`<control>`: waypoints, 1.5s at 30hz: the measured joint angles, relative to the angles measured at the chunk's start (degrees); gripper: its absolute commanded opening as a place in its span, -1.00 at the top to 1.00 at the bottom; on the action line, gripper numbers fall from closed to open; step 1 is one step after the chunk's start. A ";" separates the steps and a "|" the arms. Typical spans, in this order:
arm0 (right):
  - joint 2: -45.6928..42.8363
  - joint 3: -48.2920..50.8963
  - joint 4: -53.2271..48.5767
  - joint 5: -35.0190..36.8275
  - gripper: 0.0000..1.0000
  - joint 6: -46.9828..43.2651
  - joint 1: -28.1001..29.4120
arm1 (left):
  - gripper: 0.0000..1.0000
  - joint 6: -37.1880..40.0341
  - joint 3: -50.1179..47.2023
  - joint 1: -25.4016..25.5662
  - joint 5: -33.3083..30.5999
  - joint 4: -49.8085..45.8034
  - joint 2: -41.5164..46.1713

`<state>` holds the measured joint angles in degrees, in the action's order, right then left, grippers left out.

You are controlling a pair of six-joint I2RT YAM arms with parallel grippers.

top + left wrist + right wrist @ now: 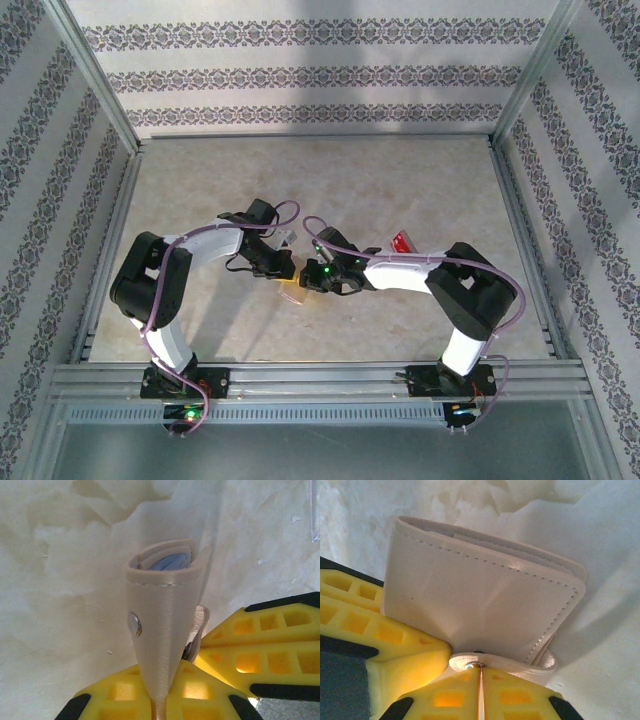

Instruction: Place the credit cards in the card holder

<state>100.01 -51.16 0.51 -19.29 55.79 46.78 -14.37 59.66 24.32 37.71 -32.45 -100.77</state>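
Observation:
Both grippers meet at mid-table on the tan card holder (293, 293). In the left wrist view the card holder (165, 605) stands end-on, its mouth slightly spread with grey-lilac lining inside, and my left gripper (160, 692) is shut on its lower edge. In the right wrist view the card holder (480, 605) lies broadside, folded; my right gripper (481, 682) is slightly open at its snap tab (510, 662). A red credit card (403, 243) lies on the table behind the right arm. A clear plastic edge (314, 510), perhaps another card, shows at the far right.
The right gripper's yellow fingers (270, 640) crowd the left wrist view, and a left finger (375, 630) sits beside the holder in the right wrist view. The beige tabletop (320, 180) is walled by metal frame rails (110, 250) and patterned panels.

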 measured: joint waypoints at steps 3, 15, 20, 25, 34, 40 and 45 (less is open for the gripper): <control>1.36 -1.33 -1.14 -2.71 0.79 0.00 -1.18 | 1.00 0.20 -0.17 0.00 0.02 0.22 0.02; 6.14 -7.43 -8.31 -14.47 0.78 0.09 -5.77 | 0.24 0.66 -0.46 0.04 -0.74 0.59 0.09; 1.01 -7.37 -13.94 -9.01 0.30 -4.39 -6.14 | -0.16 0.98 -0.81 0.33 -3.93 0.35 0.13; -17.00 -7.30 -19.12 0.66 -0.09 -13.60 -9.70 | -0.66 3.93 -0.37 -1.77 -8.04 -0.48 1.27; -41.29 9.40 -14.78 20.50 -0.97 -30.29 -23.80 | -0.99 12.92 -2.78 -17.22 -15.50 9.27 12.66; -48.52 22.18 -3.63 25.88 -0.97 -41.57 -31.52 | -0.99 13.99 -18.23 -28.17 -15.52 33.55 17.90; -47.47 28.24 7.98 26.10 -0.97 -47.28 -36.26 | -0.99 14.60 -28.72 -28.46 -15.74 51.60 17.70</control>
<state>52.53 -22.92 8.49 6.81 8.51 10.52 0.23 30.94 -4.14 21.98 19.16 -83.07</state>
